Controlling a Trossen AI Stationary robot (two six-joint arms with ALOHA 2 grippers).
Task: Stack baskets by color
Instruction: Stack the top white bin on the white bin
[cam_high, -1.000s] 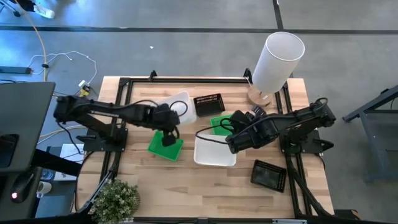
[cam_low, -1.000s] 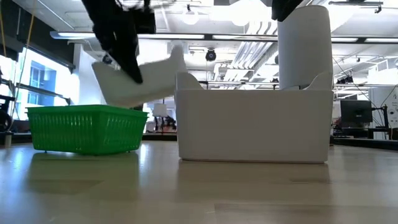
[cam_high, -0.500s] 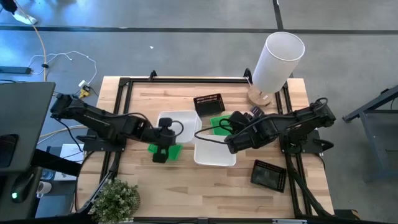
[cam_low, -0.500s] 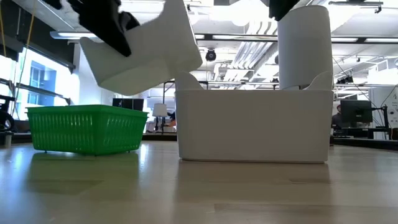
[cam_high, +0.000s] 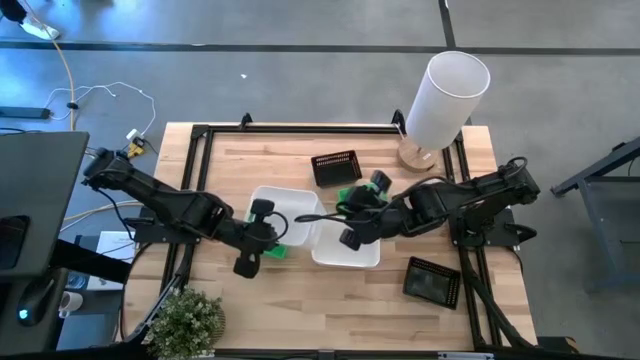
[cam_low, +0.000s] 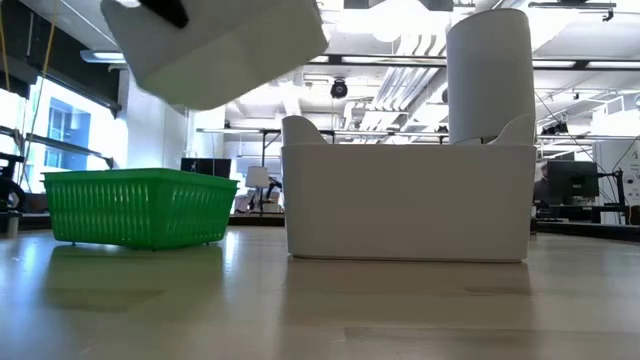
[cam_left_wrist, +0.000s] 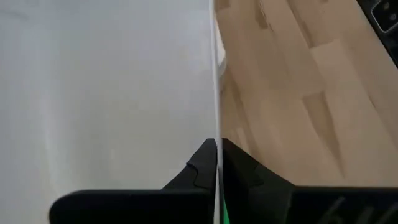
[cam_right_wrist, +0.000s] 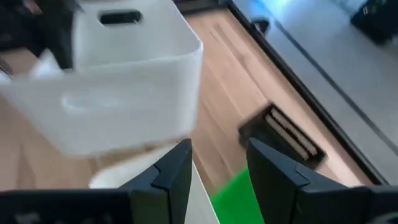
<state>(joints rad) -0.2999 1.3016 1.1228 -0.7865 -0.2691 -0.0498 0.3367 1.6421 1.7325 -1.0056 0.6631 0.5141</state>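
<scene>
Presently, a white basket (cam_high: 283, 212) is held aloft by its wall in the closed left end effector (cam_high: 262, 232), beside the second white basket (cam_high: 345, 245) on the worktop (cam_high: 250, 160), presumably for nesting, while the right end effector (cam_high: 352, 218) hovers open above.

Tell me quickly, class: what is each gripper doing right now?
Left gripper: shut on the wall of the lifted white basket.
Right gripper: open, holding nothing, beside the white basket on the table.
</scene>
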